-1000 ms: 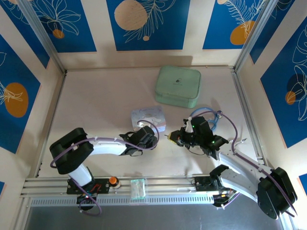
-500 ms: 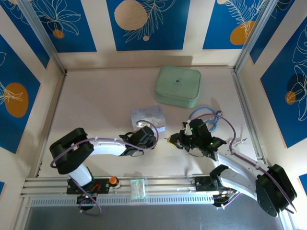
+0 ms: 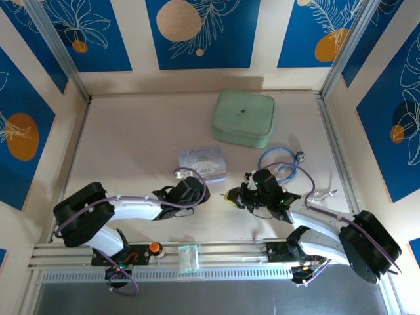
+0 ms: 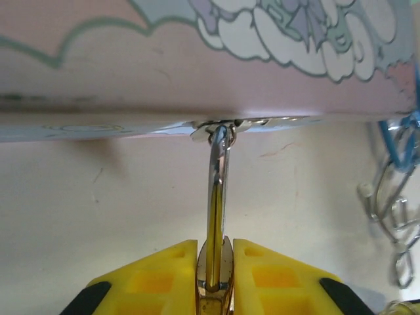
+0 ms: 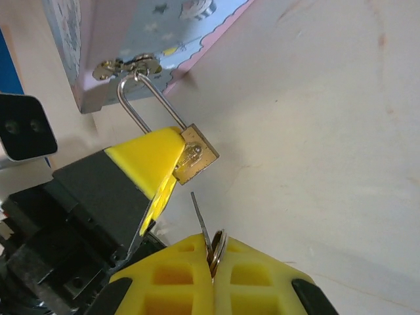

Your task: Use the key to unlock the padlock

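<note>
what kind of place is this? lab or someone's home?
Likely a robot test cell, not a home: an aluminium extrusion frame boxes in the table, printed blue panels line the walls, and the left arm and right arm are bolted at its near edge.

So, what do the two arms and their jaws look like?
Both the left arm and the right arm have white link shells and black joints. A purple cable loops along each. The jaws are yellow with square recessed pockets, on black mounts. Small green lights glow on the right wrist.
</note>
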You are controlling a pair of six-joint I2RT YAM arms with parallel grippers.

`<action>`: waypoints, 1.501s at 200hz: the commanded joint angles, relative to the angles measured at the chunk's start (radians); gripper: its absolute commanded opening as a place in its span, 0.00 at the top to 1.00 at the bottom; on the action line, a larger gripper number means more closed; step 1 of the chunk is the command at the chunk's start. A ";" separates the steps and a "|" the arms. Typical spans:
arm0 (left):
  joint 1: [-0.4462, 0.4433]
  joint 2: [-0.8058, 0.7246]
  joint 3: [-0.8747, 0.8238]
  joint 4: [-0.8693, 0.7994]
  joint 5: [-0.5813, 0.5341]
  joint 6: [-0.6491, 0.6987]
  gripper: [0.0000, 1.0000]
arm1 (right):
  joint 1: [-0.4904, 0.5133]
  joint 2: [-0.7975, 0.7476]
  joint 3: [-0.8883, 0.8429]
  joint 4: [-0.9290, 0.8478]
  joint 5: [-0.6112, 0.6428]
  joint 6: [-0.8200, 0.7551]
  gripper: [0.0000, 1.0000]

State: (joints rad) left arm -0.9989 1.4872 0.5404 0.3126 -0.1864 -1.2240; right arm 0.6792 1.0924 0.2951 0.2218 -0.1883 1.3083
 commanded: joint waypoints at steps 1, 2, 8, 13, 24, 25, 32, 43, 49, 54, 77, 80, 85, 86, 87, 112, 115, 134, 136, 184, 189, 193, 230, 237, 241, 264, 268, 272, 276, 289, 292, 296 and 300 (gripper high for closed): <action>0.005 -0.022 -0.029 0.116 0.016 -0.120 0.84 | 0.046 0.026 -0.012 0.121 0.067 0.080 1.00; 0.005 -0.021 -0.029 0.118 0.017 -0.123 0.84 | 0.048 0.027 -0.012 0.124 0.069 0.082 1.00; 0.005 -0.022 -0.030 0.125 0.023 -0.136 0.86 | 0.054 0.036 -0.018 0.145 0.075 0.091 1.00; 0.005 -0.021 -0.030 0.130 0.025 -0.147 0.87 | 0.059 0.043 -0.020 0.158 0.079 0.096 1.00; 0.005 -0.022 -0.035 0.139 0.026 -0.177 0.89 | 0.071 0.056 -0.023 0.177 0.090 0.098 1.00; 0.005 -0.023 -0.036 0.140 0.025 -0.181 0.89 | 0.071 0.057 -0.024 0.179 0.092 0.099 1.00; 0.004 -0.025 -0.046 0.159 0.021 -0.211 0.90 | 0.079 0.065 -0.031 0.199 0.099 0.105 1.00; 0.005 -0.027 -0.072 0.203 0.010 -0.271 0.91 | 0.086 0.084 -0.055 0.264 0.102 0.132 1.00; 0.005 -0.028 -0.086 0.228 -0.002 -0.308 0.91 | 0.083 0.103 -0.076 0.322 0.097 0.167 1.00; 0.005 -0.031 -0.098 0.247 -0.011 -0.338 0.92 | 0.078 0.122 -0.097 0.388 0.090 0.194 1.00; 0.005 -0.035 -0.126 0.324 -0.054 -0.394 0.94 | 0.062 0.208 -0.126 0.556 0.048 0.239 1.00; 0.005 -0.037 -0.126 0.325 -0.058 -0.397 0.94 | 0.062 0.214 -0.123 0.559 0.045 0.237 1.00; 0.005 -0.039 -0.126 0.324 -0.064 -0.405 0.94 | 0.064 0.223 -0.119 0.563 0.044 0.236 1.00; 0.005 -0.039 -0.127 0.325 -0.066 -0.406 0.94 | 0.065 0.223 -0.118 0.564 0.044 0.236 1.00; 0.005 -0.040 -0.127 0.325 -0.068 -0.406 0.94 | 0.066 0.224 -0.118 0.565 0.044 0.236 1.00; 0.005 -0.051 -0.132 0.326 -0.084 -0.434 0.96 | 0.071 0.235 -0.116 0.594 0.049 0.243 1.00; 0.005 -0.051 -0.132 0.327 -0.085 -0.438 0.96 | 0.070 0.235 -0.116 0.593 0.050 0.243 1.00; 0.004 -0.049 -0.141 0.348 -0.094 -0.484 0.98 | 0.065 0.237 -0.113 0.601 0.044 0.254 1.00; 0.003 -0.048 -0.143 0.351 -0.094 -0.489 0.99 | 0.065 0.239 -0.114 0.607 0.043 0.257 1.00; 0.003 -0.048 -0.163 0.430 -0.117 -0.550 1.00 | 0.069 0.271 -0.092 0.657 0.042 0.287 1.00; 0.002 -0.048 -0.164 0.434 -0.120 -0.552 1.00 | 0.069 0.273 -0.090 0.658 0.045 0.287 1.00; 0.002 -0.050 -0.165 0.438 -0.119 -0.553 1.00 | 0.069 0.274 -0.088 0.658 0.046 0.287 1.00; 0.002 -0.048 -0.163 0.444 -0.126 -0.568 1.00 | 0.069 0.296 -0.070 0.671 0.032 0.284 1.00; 0.002 -0.044 -0.167 0.461 -0.127 -0.576 1.00 | 0.068 0.303 -0.068 0.679 0.027 0.290 1.00; 0.002 -0.042 -0.169 0.470 -0.128 -0.577 1.00 | 0.069 0.308 -0.069 0.684 0.027 0.293 1.00; 0.002 -0.036 -0.168 0.487 -0.128 -0.581 1.00 | 0.067 0.327 -0.073 0.708 0.028 0.299 1.00; 0.002 -0.036 -0.168 0.487 -0.129 -0.583 1.00 | 0.067 0.328 -0.072 0.707 0.028 0.299 1.00; 0.002 -0.037 -0.168 0.487 -0.128 -0.583 1.00 | 0.067 0.330 -0.071 0.705 0.030 0.299 1.00; 0.003 -0.038 -0.168 0.486 -0.129 -0.582 1.00 | 0.068 0.331 -0.071 0.703 0.030 0.301 1.00; 0.003 -0.039 -0.168 0.481 -0.134 -0.582 1.00 | 0.070 0.329 -0.076 0.706 0.036 0.305 1.00; 0.003 -0.040 -0.167 0.478 -0.135 -0.582 1.00 | 0.071 0.328 -0.078 0.706 0.039 0.307 1.00; 0.003 -0.041 -0.166 0.474 -0.134 -0.584 1.00 | 0.070 0.325 -0.081 0.706 0.041 0.307 1.00; 0.003 -0.042 -0.166 0.473 -0.137 -0.584 1.00 | 0.070 0.321 -0.083 0.703 0.044 0.304 1.00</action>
State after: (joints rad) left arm -0.9989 1.4612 0.3729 0.7048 -0.2855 -1.8019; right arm 0.7460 1.4124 0.2104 0.9085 -0.1459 1.6032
